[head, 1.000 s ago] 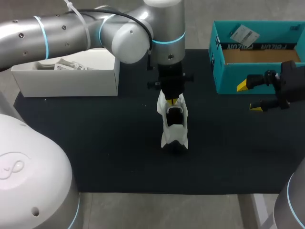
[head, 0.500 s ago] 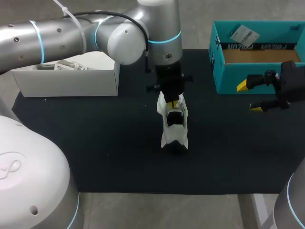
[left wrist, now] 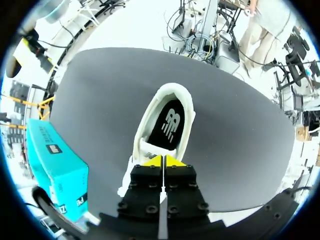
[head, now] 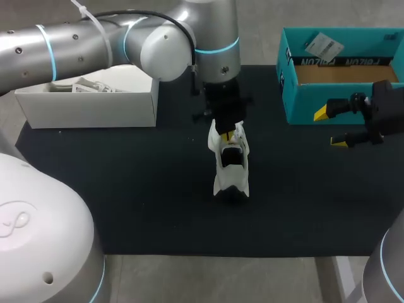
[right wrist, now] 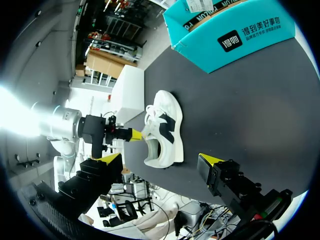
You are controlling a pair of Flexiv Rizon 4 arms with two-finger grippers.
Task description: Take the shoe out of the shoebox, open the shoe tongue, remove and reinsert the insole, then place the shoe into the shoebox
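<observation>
A white shoe point(head: 231, 169) with a black insole stands upright on the black mat point(head: 126, 189), heel toward the near edge. My left gripper point(head: 227, 134) is shut, its yellow tips pressed together against the top of the shoe's tongue point(left wrist: 150, 149). In the left wrist view the gripper point(left wrist: 163, 161) sits over the laces and the shoe point(left wrist: 187, 125) opens ahead of it. I see no fabric between the tips. My right gripper point(head: 329, 128) hangs open and empty in front of the teal shoebox point(head: 341, 104). In the right wrist view the shoe point(right wrist: 165, 130) lies ahead of this gripper point(right wrist: 160, 158).
The teal shoebox point(right wrist: 235, 35) stands open at the back right, with a paper tag inside it. A white box point(head: 88, 104) holding paper sits at the back left. My left arm spans the back left of the table, over the white box.
My left arm has shifted slightly back and left, with the shut tips drawing toward the shoe's toe. The shoe and my right arm have stayed put.
</observation>
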